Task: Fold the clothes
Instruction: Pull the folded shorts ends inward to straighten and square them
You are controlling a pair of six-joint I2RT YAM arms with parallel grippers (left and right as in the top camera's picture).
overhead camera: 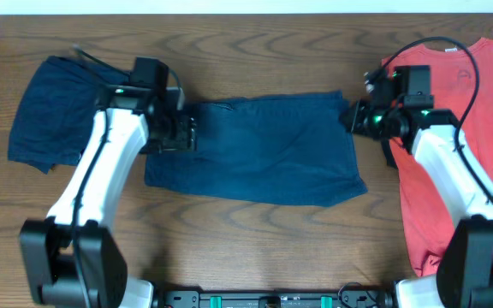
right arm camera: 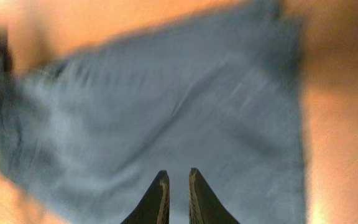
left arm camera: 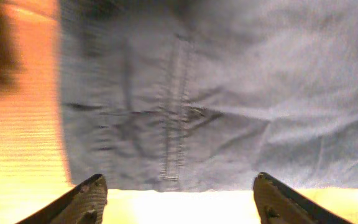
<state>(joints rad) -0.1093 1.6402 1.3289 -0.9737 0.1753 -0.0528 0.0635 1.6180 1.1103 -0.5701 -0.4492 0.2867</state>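
A pair of navy shorts (overhead camera: 255, 154) lies spread flat at the table's middle. My left gripper (overhead camera: 187, 134) is at its left edge. In the left wrist view its fingers (left arm camera: 179, 196) are wide open over bare table, with the shorts (left arm camera: 229, 93) just ahead. My right gripper (overhead camera: 351, 116) is at the shorts' upper right corner. In the right wrist view its fingers (right arm camera: 178, 177) are nearly together above the shorts (right arm camera: 166, 106), with only a thin gap between them. More navy shorts (overhead camera: 54, 111) lie bunched at the far left. A coral-red T-shirt (overhead camera: 452, 154) lies at the right.
The wooden table (overhead camera: 255, 248) runs across the whole view. The right arm reaches over the T-shirt. A black cable (overhead camera: 452, 51) loops above the right gripper. Both wrist views are blurred.
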